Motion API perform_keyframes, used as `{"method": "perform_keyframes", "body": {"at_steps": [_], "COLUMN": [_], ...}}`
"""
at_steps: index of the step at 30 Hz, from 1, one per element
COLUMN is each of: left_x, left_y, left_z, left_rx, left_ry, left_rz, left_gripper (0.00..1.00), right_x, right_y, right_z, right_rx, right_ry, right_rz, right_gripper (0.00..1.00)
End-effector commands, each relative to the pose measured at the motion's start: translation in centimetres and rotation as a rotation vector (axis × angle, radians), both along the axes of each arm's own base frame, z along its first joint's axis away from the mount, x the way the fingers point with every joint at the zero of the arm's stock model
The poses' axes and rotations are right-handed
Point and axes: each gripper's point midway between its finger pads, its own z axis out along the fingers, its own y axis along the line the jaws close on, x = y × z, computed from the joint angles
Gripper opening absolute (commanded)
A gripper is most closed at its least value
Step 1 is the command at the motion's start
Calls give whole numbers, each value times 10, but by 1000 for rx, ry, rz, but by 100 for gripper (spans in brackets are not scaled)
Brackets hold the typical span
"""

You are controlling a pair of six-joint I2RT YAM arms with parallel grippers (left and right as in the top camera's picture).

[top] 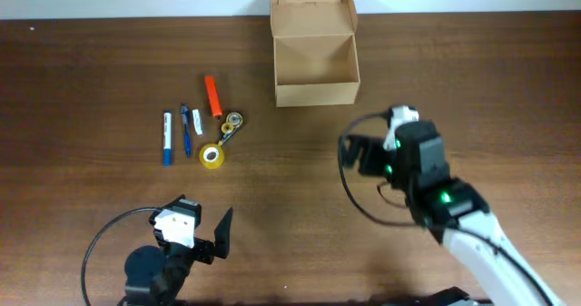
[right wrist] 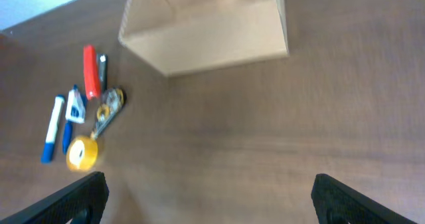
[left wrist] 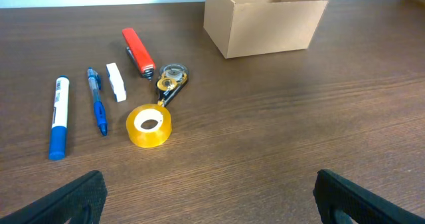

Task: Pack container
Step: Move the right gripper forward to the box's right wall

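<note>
The container [top: 313, 70] is a tan cardboard box at the table's far edge, open, with its flap lid standing back; it also shows in the left wrist view [left wrist: 265, 21] and the right wrist view [right wrist: 212, 31]. To its left lie a yellow tape roll [top: 211, 156], a tape dispenser [top: 231, 124], a red stapler [top: 213, 95], a blue pen [top: 185, 129] and a blue-capped marker [top: 167, 138]. My left gripper [top: 198, 220] is open near the front edge, below these items, holding nothing. My right gripper [top: 368, 135] is open and holds nothing, in front of the box and slightly to its right.
A small white piece [top: 197, 122] lies between the pen and the tape dispenser. Bare brown wood [top: 290, 179] stretches between the two arms. Black cables loop beside each arm. A white wall runs behind the table's far edge.
</note>
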Motion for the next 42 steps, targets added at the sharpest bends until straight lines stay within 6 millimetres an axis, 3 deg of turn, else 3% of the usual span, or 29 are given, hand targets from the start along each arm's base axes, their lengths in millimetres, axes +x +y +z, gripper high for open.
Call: {"method": "perform_keyframes", "body": {"at_steps": [1, 8, 17, 25, 31, 42], "left_x": [1, 1, 1, 1, 1, 1], "left_y": [3, 3, 3, 3, 3, 3], "left_z": [2, 2, 2, 2, 2, 2], "left_rx": [-10, -10, -10, -10, -10, -10], "left_ry": [-7, -7, -7, -7, -7, -7], "left_rz": [19, 19, 19, 19, 19, 19], "left_gripper": [99, 99, 99, 99, 99, 99], "right_x": [28, 98, 183, 206, 216, 227], "right_y": [6, 3, -38, -41, -38, -33], "right_z": [13, 20, 28, 16, -29, -60], "right_rx": [-37, -158, -254, -253, -286, -296], "right_ry": [-28, -75, -187, -240, -193, -195], "right_rz": [9, 53, 0, -10, 27, 61], "right_gripper": [99, 99, 99, 99, 100, 85]}}
